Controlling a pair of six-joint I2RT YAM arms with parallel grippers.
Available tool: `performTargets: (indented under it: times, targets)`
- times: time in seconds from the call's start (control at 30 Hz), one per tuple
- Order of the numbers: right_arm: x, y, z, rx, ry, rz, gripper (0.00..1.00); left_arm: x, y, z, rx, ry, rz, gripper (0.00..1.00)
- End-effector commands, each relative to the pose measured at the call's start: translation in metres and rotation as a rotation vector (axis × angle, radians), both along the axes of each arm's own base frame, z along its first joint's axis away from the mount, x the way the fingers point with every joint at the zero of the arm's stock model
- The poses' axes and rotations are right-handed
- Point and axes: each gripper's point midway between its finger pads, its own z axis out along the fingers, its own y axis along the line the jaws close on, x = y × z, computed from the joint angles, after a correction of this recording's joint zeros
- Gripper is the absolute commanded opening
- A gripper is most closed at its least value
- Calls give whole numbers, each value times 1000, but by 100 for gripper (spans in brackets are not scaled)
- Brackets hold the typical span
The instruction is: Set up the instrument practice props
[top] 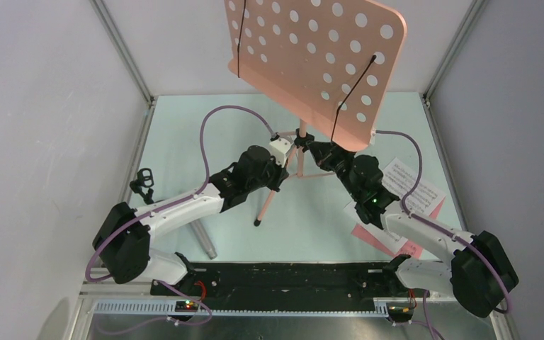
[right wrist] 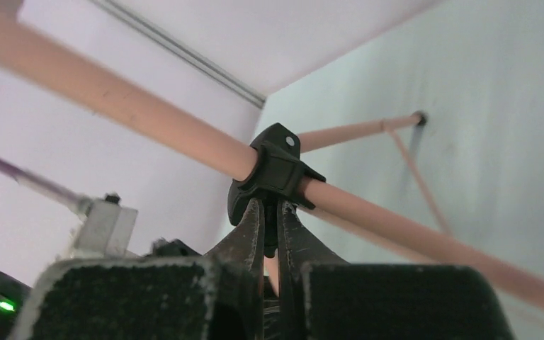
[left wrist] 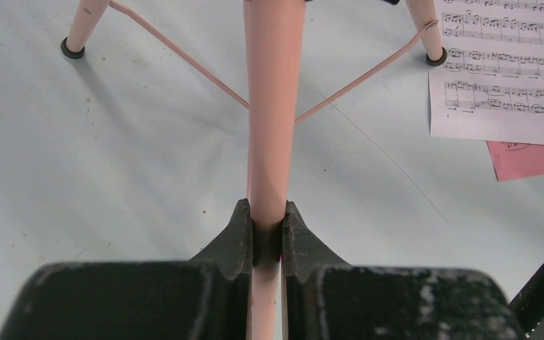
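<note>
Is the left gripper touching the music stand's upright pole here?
Not touching. In the left wrist view, the left gripper has its fingers pressed on both sides of a music stand leg, with no gap visible.

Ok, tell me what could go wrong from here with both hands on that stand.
1. The left hand clamps a leg of the music stand and the right hand pinches its black collar; if they move out of step, the stand may twist or slip.
2. The wide desk sits high, so a tilt could topple it.
3. One tripod foot stands at the edge of the white sheet-music page; dragging the stand could crumple it.
</note>
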Motion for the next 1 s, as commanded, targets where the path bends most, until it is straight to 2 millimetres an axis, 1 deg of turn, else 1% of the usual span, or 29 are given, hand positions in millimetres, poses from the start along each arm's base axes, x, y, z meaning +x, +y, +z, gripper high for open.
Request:
performTargets:
  times: [0.0,0.07,0.1,0.17,0.2,0.23,0.27,0.3,0.33,0.37,0.4,0.43,0.47,0.5,0.53,0.57,0.6,0.63,0.67,0.7,0.73,0.77,0.8,0.83,0.87,0.9,0.93,0.97]
  targets:
    - [6,-11,-10,471,351,-82,0,5,34,-34,161,54,88,0]
    - [6,-6,-7,551,388,-55,0,4,34,-34,160,55,86,0]
    - [6,-5,-6,563,390,-49,5,4,33,-33,158,53,85,0]
    - [6,-7,-3,539,360,-64,22,5,33,-34,158,54,85,0]
    - [3,-8,-2,467,318,-70,26,5,33,-33,157,54,86,0]
    - [5,-17,-7,329,244,-132,31,5,33,-34,158,55,86,0]
    - [-3,-14,-6,261,205,-138,34,5,33,-33,157,54,86,0]
    - [-1,-26,-6,142,122,-204,37,6,33,-33,159,53,90,0]
    - [-9,-26,-16,71,86,-200,39,6,33,-33,161,53,90,0]
    - [-9,-31,-5,6,-15,-216,42,6,34,-34,163,54,92,0]
    - [-15,-34,-13,-40,-43,-214,43,5,35,-34,164,55,93,0]
    - [-17,-36,-5,-100,-119,-211,44,6,35,-34,167,55,96,0]
    - [-19,-37,-6,-147,-154,-200,44,6,36,-34,167,53,96,0]
    - [-20,-40,0,-223,-217,-206,44,5,36,-34,169,55,96,0]
    - [-22,-36,2,-261,-254,-177,43,5,37,-35,171,55,97,0]
    - [-23,-37,10,-340,-328,-177,43,5,37,-35,172,56,97,0]
    - [-25,-33,14,-381,-375,-150,43,5,37,-34,171,55,96,0]
    - [-26,-34,21,-465,-453,-153,42,5,36,-34,171,55,95,0]
    - [-30,-28,26,-508,-511,-121,42,5,36,-34,169,55,95,0]
    - [-30,-28,33,-582,-580,-127,43,5,36,-34,169,55,95,0]
    - [-31,-24,35,-664,-647,-107,44,5,36,-35,169,57,95,0]
    - [-32,-19,40,-698,-687,-85,45,4,36,-35,171,59,94,0]
    - [-29,-18,36,-786,-716,-77,46,4,36,-35,171,59,92,0]
    - [-27,-14,39,-826,-737,-68,47,5,36,-35,170,57,92,0]
    - [-26,-10,33,-912,-769,-45,50,5,36,-35,171,58,92,0]
    - [-25,-9,34,-948,-788,-46,51,5,36,-35,171,57,92,0]
    - [-23,-7,29,-1028,-818,-44,53,5,36,-34,170,56,93,0]
    - [-21,-8,28,-1064,-825,-52,54,5,36,-34,170,54,94,0]
